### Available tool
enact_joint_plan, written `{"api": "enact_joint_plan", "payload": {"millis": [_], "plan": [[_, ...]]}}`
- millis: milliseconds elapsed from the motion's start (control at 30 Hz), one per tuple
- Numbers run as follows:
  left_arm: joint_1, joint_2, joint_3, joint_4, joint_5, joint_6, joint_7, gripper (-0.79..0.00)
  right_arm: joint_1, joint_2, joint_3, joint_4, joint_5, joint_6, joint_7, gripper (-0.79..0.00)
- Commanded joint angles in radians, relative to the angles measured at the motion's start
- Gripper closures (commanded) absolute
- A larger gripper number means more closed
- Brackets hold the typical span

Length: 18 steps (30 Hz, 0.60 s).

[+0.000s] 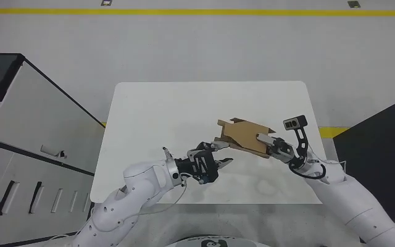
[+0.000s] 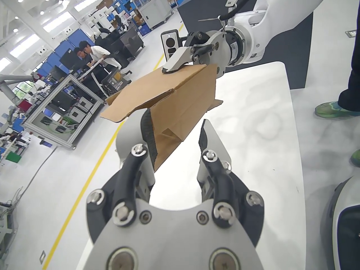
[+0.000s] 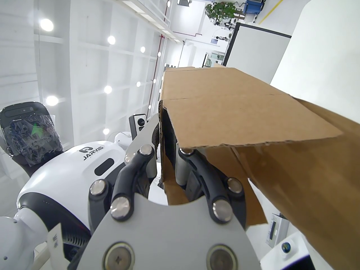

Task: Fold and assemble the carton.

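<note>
We see R gripper [image 3: 168, 151] clamped on carton [image 2: 180, 96] wall, L gripper [image 2: 175, 125] part open w/ carton's corner betw. its fingers.

I log the carton [image 1: 245, 134] as plain brown corrugated board, part-erected into an open-ended sleeve, its end flaps loose and unfolded. It sits tilted over the right part of the table [image 1: 185, 117]; one end is pinched in the right gripper [image 1: 273, 146] and the free end points toward the table's middle. I cannot tell whether its lower edge touches the tabletop.
</note>
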Motion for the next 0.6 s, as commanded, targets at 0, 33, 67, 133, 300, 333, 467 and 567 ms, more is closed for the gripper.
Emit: {"api": "enact_joint_plan", "payload": {"millis": [0, 33, 67, 133, 300, 333, 467, 567], "plan": [[-0.001, 0.001, 0.002, -0.001, 0.001, -0.001, 0.0, -0.345, -0.002, -0.003, 0.004, 0.0, -0.004, 0.006, -0.002, 0.0], [-0.001, 0.001, 0.003, -0.001, 0.002, -0.002, 0.0, -0.342, -0.003, -0.005, 0.006, 0.0, -0.005, 0.01, -0.003, 0.0], [-0.001, 0.001, 0.003, -0.002, 0.002, -0.003, 0.001, -0.345, -0.004, -0.007, 0.007, 0.0, -0.007, 0.013, -0.003, 0.0], [-0.002, 0.002, 0.004, -0.001, 0.002, -0.003, 0.001, -0.342, -0.005, -0.011, 0.012, 0.0, -0.009, 0.017, -0.002, 0.0], [0.002, 0.004, -0.003, -0.003, 0.007, 0.011, -0.01, -0.348, -0.013, -0.019, 0.025, 0.001, -0.013, 0.021, 0.004, 0.0], [0.004, 0.004, -0.006, -0.005, 0.009, 0.014, -0.013, -0.348, -0.015, -0.02, 0.029, 0.001, -0.013, 0.02, 0.006, 0.0], [0.012, 0.007, -0.017, -0.009, 0.01, 0.021, -0.019, -0.363, -0.025, -0.025, 0.043, -0.001, -0.013, 0.022, 0.015, 0.0], [0.013, 0.008, -0.017, -0.013, 0.009, 0.02, -0.018, -0.372, -0.032, -0.03, 0.049, -0.004, -0.016, 0.029, 0.026, 0.0]]}}
